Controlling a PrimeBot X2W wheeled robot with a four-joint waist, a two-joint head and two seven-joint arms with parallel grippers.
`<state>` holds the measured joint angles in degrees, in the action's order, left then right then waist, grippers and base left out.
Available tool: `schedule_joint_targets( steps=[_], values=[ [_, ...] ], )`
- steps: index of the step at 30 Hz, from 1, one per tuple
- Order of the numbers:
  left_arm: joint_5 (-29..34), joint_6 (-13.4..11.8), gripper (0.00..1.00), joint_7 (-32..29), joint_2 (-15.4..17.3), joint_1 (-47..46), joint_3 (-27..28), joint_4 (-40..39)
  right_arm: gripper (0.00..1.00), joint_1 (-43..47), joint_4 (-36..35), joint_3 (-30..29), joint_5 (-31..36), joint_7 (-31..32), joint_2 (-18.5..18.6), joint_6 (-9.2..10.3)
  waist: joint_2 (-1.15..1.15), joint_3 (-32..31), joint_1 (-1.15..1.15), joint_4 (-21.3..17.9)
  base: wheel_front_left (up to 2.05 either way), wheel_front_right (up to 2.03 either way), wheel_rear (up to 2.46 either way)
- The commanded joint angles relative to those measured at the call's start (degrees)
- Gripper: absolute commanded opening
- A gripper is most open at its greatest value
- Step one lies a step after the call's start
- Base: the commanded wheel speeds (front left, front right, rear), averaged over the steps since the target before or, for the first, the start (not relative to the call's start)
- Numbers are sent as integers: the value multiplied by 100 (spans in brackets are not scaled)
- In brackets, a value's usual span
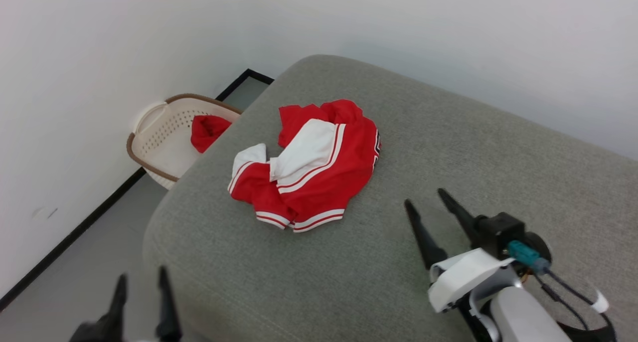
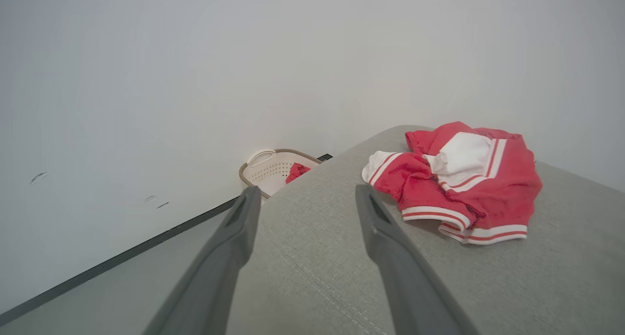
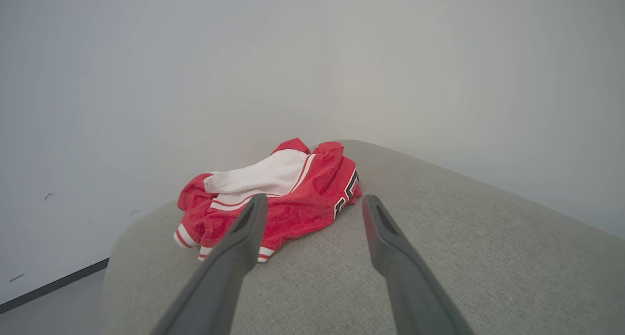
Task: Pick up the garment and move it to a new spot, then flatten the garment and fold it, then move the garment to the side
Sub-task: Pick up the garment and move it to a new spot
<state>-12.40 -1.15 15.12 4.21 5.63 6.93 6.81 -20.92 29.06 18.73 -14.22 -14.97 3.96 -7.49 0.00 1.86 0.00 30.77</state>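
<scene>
**Crumpled jersey lies ahead and left of the nearer right gripper**

The garment [image 1: 306,165], a bright red jersey with white sleeves, sits bunched on the grey upholstered cushion [image 1: 448,147], toward its left side. A white sleeve is folded over the top. The striped hem faces the robot, and the heap's longer run goes from that hem away toward the wall.

The right gripper [image 1: 424,197] hovers near it, fingers spread and empty, with the heap ahead and to its left. The left gripper [image 1: 141,274], likewise spread and empty, hangs by the cushion's near-left corner, farther off. The right arm looks to have the shorter reach.

Beside the cushion's left edge, a laundry basket [image 1: 149,132] holds a small red cloth [image 1: 207,130].
</scene>
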Motion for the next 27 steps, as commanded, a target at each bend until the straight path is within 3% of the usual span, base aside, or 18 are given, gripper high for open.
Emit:
schedule_joint_targets(
  steps=[1,6,14,23,27],
  values=[
    [46,58,100,4,37,-138,-54,28,100,-24,-28,-59,-64,-25,48,0,0,6,0,-21,0,0,0],
    [475,551,100,-230,491,-1047,-715,432,100,324,-250,-349,16,-27,19,0,0,12,0,-135,0,0,0],
    [175,846,100,-529,1125,-3205,-1250,1571,100,77,-526,-137,192,-27,-7,1,0,702,0,-1200,0,0,0],
    [-1374,857,100,-1311,2014,-5095,-2376,3674,100,-354,-652,16,214,-26,-28,1,0,1379,0,-2156,0,0,0],
    [-2407,853,100,-2448,2306,-5365,-2859,4278,100,-364,-680,81,192,-20,-45,1,0,1448,0,-2410,0,0,0]
  ],
)
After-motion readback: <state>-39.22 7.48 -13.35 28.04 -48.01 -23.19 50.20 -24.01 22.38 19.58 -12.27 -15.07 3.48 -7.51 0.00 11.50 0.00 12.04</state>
